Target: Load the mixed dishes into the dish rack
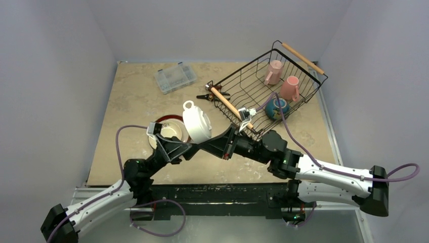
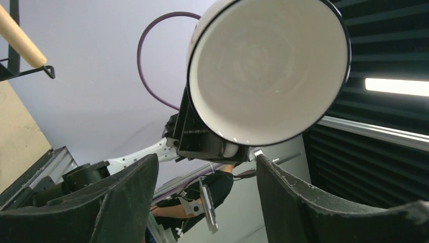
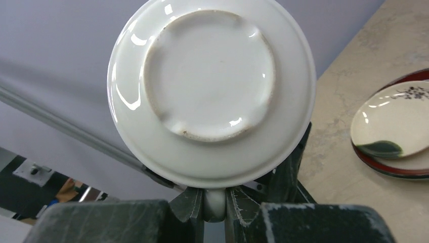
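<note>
White two-handled cup (image 1: 197, 122) is glossy white all over, with a thin dark line on the lip and a plain inside (image 2: 268, 71). The underside (image 3: 212, 91) has a raised foot ring, bare and slightly stained at the edge. One loop handle sticks up at the cup's 12 o'clock in the top view. The cup is off the table (image 1: 131, 101), tipped on its side, base toward the right wrist cam and mouth toward the left one.

Right pincer (image 3: 215, 200) is pinching the cup's lower handle, fingers pressed onto it. In the top view the cup sits at about 11 o'clock from that pincer (image 1: 208, 143).

Left pincer (image 2: 206, 162) is spread, nothing between the fingers. It sits under the cup, at its 7 o'clock in the top view (image 1: 186, 150), not touching as far as I can tell.

Cream plate (image 1: 169, 130) is stacked on the red-rimmed plate (image 1: 169, 117), at 9 o'clock just beside the cup.

Dish rack (image 1: 248, 86) is at the cup's 2 o'clock and holds two pink mugs (image 1: 274, 72) and the blue bowl (image 1: 277, 108).
</note>
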Tool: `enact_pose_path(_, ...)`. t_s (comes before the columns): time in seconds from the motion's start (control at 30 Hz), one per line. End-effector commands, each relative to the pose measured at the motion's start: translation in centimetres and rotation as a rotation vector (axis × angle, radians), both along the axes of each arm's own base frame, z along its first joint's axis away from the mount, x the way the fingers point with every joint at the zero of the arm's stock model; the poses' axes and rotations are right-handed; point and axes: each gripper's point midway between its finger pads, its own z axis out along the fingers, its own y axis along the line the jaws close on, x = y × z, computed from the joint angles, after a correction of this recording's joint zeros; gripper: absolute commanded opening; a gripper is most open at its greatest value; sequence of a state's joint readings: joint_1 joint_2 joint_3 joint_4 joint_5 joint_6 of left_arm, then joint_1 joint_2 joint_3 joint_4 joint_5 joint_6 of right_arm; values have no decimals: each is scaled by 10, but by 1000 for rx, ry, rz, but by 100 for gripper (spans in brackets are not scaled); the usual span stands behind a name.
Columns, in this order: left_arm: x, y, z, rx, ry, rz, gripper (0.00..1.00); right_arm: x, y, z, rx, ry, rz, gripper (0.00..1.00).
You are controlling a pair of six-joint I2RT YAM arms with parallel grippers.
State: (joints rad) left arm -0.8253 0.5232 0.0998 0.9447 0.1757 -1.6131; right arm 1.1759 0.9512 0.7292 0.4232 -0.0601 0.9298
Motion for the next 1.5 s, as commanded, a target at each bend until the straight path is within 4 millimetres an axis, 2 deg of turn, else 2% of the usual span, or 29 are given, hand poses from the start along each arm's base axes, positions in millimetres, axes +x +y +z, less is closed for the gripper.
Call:
enact_pose_path(0.0, -4, 9, -10, -18, 7, 11, 70, 20, -26, 53, 56, -59, -158, 0)
enact_pose_path(0.17, -7, 12, -16, 17, 15, 20, 74, 59, -55, 24, -174, -16, -372, 0)
enact_pose_path(0.33, -12, 9, -17, 124, 11, 20, 76, 98, -110, 5, -378, -21, -630, 0)
enact_pose_path(0.47, -18, 12, -19, 299, -3, 47, 78, 125, -150, -6, -567, -16, -794, 0)
enact_pose_path(0.57, -22, 26, -24, 480, -9, 101, 79, 138, -169, -14, -657, -25, -882, 0)
enact_pose_path(0.73, -32, 59, -22, 690, -26, 181, 80, 162, -180, -28, -753, -4, -915, 0)
enact_pose_path(0.9, -39, 82, -29, 783, 6, 224, 80, 194, -183, -41, -810, 26, -929, 0)
enact_pose_path(1.17, -48, 96, -33, 754, 39, 242, 80, 268, -205, -67, -934, 51, -1018, 0)
enact_pose_path(1.27, -51, 100, -32, 747, 45, 244, 80, 291, -209, -83, -1013, 61, -1040, 0)
enact_pose_path(1.47, -53, 108, -37, 754, 60, 263, 80, 324, -215, -114, -1143, 66, -1033, 0)
